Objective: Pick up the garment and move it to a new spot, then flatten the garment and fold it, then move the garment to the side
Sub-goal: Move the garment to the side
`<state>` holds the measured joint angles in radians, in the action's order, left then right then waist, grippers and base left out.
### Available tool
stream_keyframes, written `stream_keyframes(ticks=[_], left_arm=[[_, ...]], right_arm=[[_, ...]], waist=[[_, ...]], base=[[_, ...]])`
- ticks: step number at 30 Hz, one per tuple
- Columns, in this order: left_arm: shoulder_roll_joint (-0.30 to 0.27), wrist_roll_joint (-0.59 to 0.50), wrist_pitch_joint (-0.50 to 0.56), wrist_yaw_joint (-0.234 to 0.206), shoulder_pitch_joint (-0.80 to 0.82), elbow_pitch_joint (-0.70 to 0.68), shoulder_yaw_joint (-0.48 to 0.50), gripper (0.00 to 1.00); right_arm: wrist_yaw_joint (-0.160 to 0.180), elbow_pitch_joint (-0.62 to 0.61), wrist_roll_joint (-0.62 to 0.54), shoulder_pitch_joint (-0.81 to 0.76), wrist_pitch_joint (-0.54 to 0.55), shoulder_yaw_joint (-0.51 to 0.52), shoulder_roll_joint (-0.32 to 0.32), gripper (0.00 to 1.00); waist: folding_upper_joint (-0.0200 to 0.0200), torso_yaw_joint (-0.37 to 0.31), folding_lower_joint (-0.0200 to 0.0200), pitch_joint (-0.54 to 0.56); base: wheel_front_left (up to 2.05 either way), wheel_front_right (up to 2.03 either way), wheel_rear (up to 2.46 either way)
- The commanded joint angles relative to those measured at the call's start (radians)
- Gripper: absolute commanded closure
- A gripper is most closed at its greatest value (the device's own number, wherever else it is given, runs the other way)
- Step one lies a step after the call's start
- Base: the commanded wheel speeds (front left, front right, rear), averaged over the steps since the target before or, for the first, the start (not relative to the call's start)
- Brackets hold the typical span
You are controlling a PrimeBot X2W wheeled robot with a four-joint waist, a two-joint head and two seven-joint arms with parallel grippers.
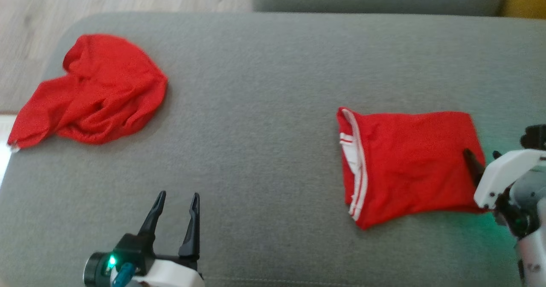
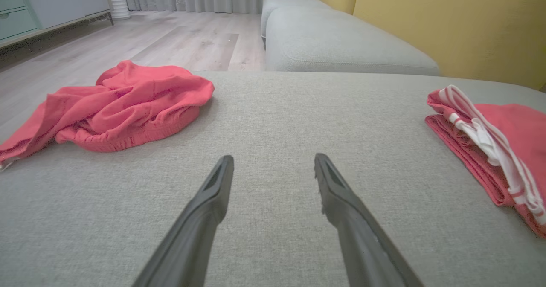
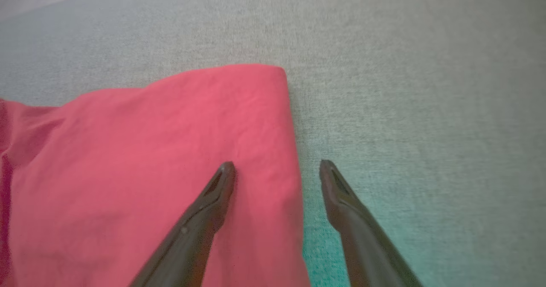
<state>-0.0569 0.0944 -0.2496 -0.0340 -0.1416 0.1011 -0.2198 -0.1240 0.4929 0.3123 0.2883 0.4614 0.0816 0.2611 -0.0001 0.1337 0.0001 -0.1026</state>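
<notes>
Folded red garment (image 1: pixel 409 163), edge between wide-open right jaws, left jaws open, empty

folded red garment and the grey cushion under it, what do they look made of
Folded red garment: soft matte knit, probably cotton or polyester jersey; it creases softly, with no shine. Its white striped trim looks like ribbed or woven tape. Grey cushion: matte woven upholstery fabric; a fine speckled weave shows in the wrist views.
</notes>
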Motion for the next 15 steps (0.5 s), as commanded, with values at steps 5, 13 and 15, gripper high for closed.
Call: stream_keyframes(ticks=[5, 13, 15], left_arm=[[0.007, -0.009, -0.012, -0.002, 0.059, -0.03, 0.027, 0.0], [0.007, -0.011, -0.012, -0.002, 0.071, -0.055, 0.044, 0.0], [0.007, -0.021, -0.012, 0.007, 0.085, -0.067, 0.045, 0.0]], right_arm=[[-0.007, 0.061, 0.019, 0.1, 0.053, 0.043, 0.002, 1.0], [-0.007, 0.041, 0.04, 0.208, 0.015, 0.066, 0.013, 1.0], [-0.007, 0.04, 0.004, 0.261, -0.019, 0.088, 0.032, 1.0]], waist=[[0.0001, 0.054, -0.0001, -0.05], [0.0001, -0.011, -0.0001, -0.108], [0.0001, -0.04, -0.0001, -0.143]], base=[[0.0, 0.0, 0.0], [0.0, 0.0, 0.0], [0.0, 0.0, 0.0]])
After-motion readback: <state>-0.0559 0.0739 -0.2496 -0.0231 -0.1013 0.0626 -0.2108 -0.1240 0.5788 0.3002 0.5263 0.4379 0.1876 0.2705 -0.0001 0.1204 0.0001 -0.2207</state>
